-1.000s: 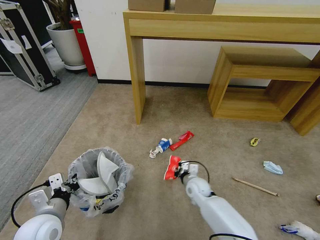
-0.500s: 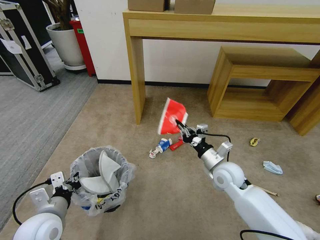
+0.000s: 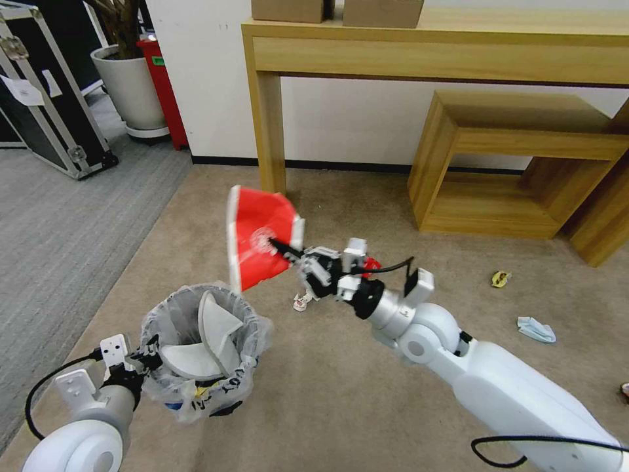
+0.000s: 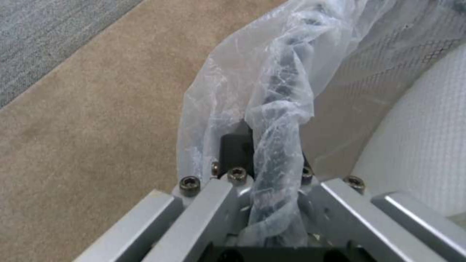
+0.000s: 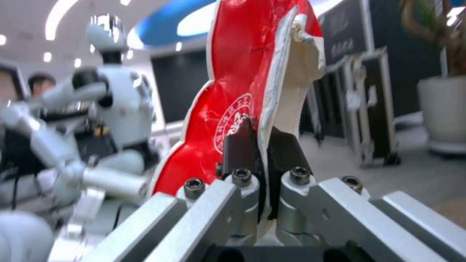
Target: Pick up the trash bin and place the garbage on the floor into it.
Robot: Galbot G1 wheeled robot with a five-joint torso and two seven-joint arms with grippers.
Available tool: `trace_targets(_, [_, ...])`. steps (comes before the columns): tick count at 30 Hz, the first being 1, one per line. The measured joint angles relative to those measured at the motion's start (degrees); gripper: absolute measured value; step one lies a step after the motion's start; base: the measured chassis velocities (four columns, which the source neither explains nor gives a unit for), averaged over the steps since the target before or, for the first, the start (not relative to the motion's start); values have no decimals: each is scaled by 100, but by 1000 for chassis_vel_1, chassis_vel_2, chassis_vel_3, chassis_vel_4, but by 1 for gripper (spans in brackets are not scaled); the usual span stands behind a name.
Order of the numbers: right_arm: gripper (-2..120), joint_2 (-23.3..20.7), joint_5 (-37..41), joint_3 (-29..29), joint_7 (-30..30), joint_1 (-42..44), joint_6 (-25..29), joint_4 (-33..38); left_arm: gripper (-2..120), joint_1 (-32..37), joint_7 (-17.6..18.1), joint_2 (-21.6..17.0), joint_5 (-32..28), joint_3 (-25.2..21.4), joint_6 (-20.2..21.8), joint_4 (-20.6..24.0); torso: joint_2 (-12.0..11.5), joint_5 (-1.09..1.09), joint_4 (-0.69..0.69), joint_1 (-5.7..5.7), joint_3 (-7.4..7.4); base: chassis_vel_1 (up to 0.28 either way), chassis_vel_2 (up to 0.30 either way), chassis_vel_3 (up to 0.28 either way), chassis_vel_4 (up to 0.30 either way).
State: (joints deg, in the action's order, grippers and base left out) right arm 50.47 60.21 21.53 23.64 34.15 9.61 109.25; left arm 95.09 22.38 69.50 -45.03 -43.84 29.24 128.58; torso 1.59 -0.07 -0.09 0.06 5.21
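The trash bin [image 3: 196, 383], black with a crinkly white bag, stands low at the left with white slippers [image 3: 209, 334] inside. My left gripper [image 3: 147, 360] is shut on its near rim; the left wrist view has the gripper [image 4: 269, 156] clamped over the bag [image 4: 276, 109], beside a slipper [image 4: 422, 145]. My right gripper [image 3: 282, 248] is shut on a flattened red-white paper cup [image 3: 259, 242], held high in the air, not yet over the bin. In the right wrist view the gripper [image 5: 257, 142] pinches the cup [image 5: 233, 91]. On the floor [image 3: 341, 393] lie a light-blue mask [image 3: 536, 330] and a yellow scrap [image 3: 500, 279].
A crushed white piece [image 3: 302, 301] and a red wrapper [image 3: 372, 263] lie partly hidden behind my right arm. A wooden table leg [image 3: 272, 131] and a low wooden shelf [image 3: 517, 170] stand behind. Grey carpet [image 3: 52, 229], a black case [image 3: 46, 98] and a plant pot [image 3: 128, 85] are at the left.
My right gripper has lifted the red cup off the floor, swung it up and then left toward the bin. The left gripper has kept its hold on the bin.
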Motion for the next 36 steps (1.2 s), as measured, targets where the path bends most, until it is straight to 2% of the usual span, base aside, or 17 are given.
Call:
trace_targets(9, [0, -26, -42, 779, -487, -578, -302, -131, 1, 14, 2, 79, 46, 2, 1, 45, 0, 0, -1, 0, 0, 0, 0, 0, 0])
trace_targets(13, [0, 72, -95, 1478, -954, -1075, -592, -208, 1, 18, -1, 132, 74, 3, 1, 65, 0, 0, 0, 0, 0, 0, 0, 0, 0])
trace_targets(18, [0, 220, -115, 1981, -1244, -1524, -787, -310, 1, 3, -2, 141, 75, -2, 1, 66, 0, 0, 0, 0, 0, 0, 0, 0, 0])
trace_targets(24, [0, 676, -392, 2961, -1675, -2174, -1140, -838, 1, -60, -7, 174, 65, -7, -7, 51, 1, -1, -1, 0, 0, 0, 0, 0, 0])
trace_targets(36, [0, 1700, -733, 3506, -2123, -2325, -1247, -1852, 1, -88, -17, 174, 11, -36, -51, 38, 1, -2, 1, 0, 0, 0, 0, 0, 0])
